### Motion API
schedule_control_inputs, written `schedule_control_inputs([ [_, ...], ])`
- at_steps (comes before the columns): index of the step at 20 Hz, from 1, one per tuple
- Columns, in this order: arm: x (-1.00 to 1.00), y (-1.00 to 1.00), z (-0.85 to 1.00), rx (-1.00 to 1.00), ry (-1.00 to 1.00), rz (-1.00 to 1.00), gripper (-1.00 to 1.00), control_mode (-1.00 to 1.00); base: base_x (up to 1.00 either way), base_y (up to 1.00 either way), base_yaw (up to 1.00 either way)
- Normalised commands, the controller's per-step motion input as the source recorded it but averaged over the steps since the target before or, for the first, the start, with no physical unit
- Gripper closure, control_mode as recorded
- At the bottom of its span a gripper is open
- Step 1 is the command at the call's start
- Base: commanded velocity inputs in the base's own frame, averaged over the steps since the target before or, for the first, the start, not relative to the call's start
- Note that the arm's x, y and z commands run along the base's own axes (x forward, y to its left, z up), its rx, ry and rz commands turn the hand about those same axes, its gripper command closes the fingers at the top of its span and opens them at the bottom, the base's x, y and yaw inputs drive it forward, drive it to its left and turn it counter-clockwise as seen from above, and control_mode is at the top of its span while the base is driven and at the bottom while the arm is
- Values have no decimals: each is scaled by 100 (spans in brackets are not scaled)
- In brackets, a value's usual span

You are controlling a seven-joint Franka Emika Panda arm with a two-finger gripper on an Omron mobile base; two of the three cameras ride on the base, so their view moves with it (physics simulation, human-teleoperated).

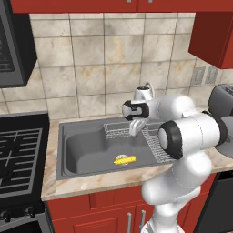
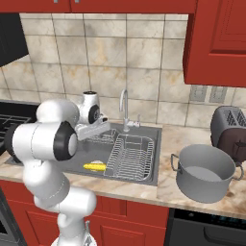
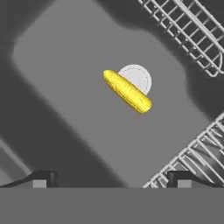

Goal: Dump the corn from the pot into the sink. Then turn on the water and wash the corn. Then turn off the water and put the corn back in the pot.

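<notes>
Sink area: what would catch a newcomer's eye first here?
The bright yellow corn lies on the dark sink floor, partly over the round silver drain. The open gripper hangs above it. Right of the sink, the grey pot stands on the counter, beside the toaster.

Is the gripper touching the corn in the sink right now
Apart. In the hand view the open gripper sits well short of the corn, with bare sink floor between the fingertips and the cob.
</notes>
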Motion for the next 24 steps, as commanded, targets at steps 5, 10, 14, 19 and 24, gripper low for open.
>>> schedule_control_inputs([
  [5, -15, -57, 4, 17, -5, -29, -100, -100, 0, 0, 0],
  [10, 0, -82, 0, 19, -15, -35, -100, -100, 0, 0, 0],
  [14, 0, -66, 4, 4, -8, -65, -100, -100, 0, 0, 0],
  [19, 0, -49, 8, 0, -4, -73, -100, -100, 0, 0, 0],
  [24, 0, 11, 20, 0, -20, -42, -100, -100, 0, 0, 0],
])
